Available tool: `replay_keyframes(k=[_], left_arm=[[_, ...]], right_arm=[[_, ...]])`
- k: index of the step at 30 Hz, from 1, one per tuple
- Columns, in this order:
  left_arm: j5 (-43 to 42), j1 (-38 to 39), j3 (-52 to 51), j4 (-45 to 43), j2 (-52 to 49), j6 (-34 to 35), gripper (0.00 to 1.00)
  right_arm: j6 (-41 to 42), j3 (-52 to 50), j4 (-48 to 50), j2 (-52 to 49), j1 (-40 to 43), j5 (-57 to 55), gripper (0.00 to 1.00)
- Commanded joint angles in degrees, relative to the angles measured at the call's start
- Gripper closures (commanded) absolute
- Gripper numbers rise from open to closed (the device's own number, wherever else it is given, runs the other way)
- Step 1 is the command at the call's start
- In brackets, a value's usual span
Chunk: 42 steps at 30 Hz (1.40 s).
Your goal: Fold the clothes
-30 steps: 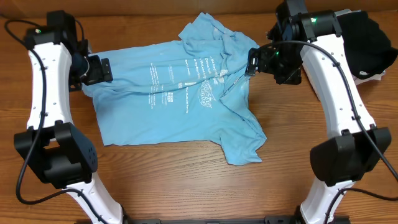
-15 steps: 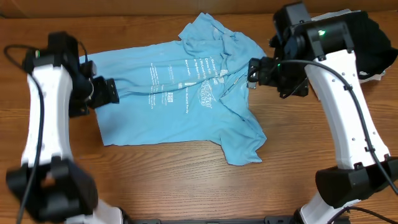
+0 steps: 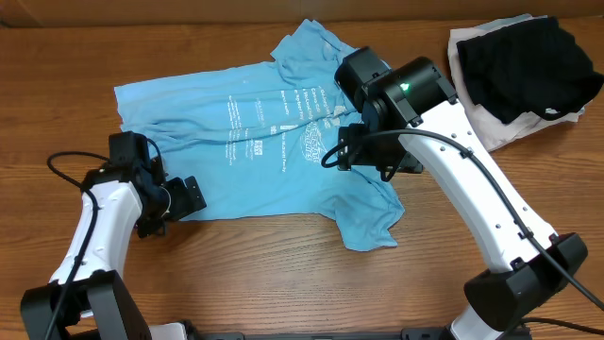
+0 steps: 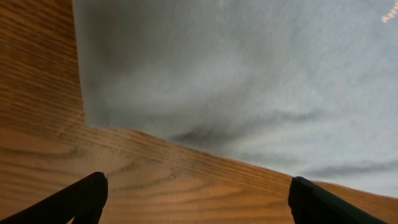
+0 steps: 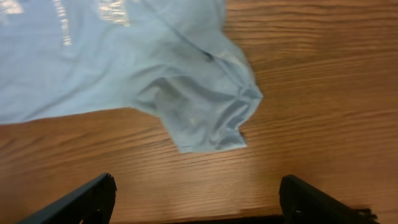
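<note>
Both jaws apart near T-shirt (image 3: 236,179); black garment (image 3: 528,61) in overhead view alone.

The left tool (image 4: 198,193), spread wide, hangs over the table (image 4: 37,93) just short of the T-shirt (image 4: 249,74) corner

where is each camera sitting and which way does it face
Overhead: above the table, looking straight down on the T-shirt; left claw, right claw and their arms show.
Left wrist: low over the wood, facing a hem corner of the T-shirt; open left claw tips at the bottom.
Right wrist: looking down at the sleeve; open right claw tips at the bottom.
Shared: overhead and right wrist both show that sleeve.
</note>
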State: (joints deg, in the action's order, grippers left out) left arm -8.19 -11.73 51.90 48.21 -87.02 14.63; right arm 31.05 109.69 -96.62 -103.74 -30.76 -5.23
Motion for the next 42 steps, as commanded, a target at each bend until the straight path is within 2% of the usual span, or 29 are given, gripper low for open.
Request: replay_keyframes(k=[1, 6, 10, 16, 20, 31, 33, 35, 36, 38, 40, 42], left_arm=[[0.9, 0.1, -1.7, -2.6, 0.1, 1.2, 0.0], [5.3, 0.1, -4.2, -8.3, 0.1, -1.0, 0.0], [5.8, 0.1, -4.3, -10.5, -0.2, -2.4, 0.0], [5.6, 0.1, -4.3, -12.5, -1.7, -3.3, 0.0], [5.9, 0.1, -4.3, -12.7, -4.3, -3.3, 0.03], [7.6, 0.0, -4.3, -15.1, -9.6, -3.3, 0.03], [7.6, 0.0, -4.3, -15.3, -9.6, -3.3, 0.09], [8.5, 0.0, -4.3, -15.3, -9.6, -3.3, 0.21], [8.9, 0.0, -4.3, -15.3, -9.6, -3.3, 0.34], [9.8, -0.1, -4.1, -15.0, -9.6, -3.3, 0.69], [9.7, -0.5, -3.1, -13.1, -9.6, -3.3, 0.93], [10.2, -1.1, -0.3, -8.7, -9.6, -3.3, 0.96]], right_arm=[[3.2, -2.3, 1.7, 5.5, 0.7, -4.3, 0.12], [-1.7, -6.0, 3.7, 10.6, 5.8, -3.3, 0.12], [-10.3, -6.8, 3.1, 11.8, 14.8, 4.1, 0.12], [-17.7, -6.8, 5.4, 11.8, 25.5, 9.5, 0.13], [-18.1, -6.8, 6.3, 11.8, 27.9, 9.6, 0.16], [-19.1, -6.8, 6.1, 11.8, 28.0, 9.6, 0.17], [-19.1, -6.8, 6.1, 11.8, 28.0, 9.6, 0.17], [-19.1, -6.8, 6.1, 11.8, 28.0, 9.6, 0.18], [-19.1, -6.8, 6.1, 11.8, 28.0, 9.7, 0.18], [-19.1, -6.8, 6.1, 11.8, 27.9, 9.6, 0.18], [-19.1, -6.8, 6.1, 11.8, 28.0, 9.6, 0.18], [-19.1, -6.8, 6.1, 11.8, 27.9, 9.6, 0.18]])
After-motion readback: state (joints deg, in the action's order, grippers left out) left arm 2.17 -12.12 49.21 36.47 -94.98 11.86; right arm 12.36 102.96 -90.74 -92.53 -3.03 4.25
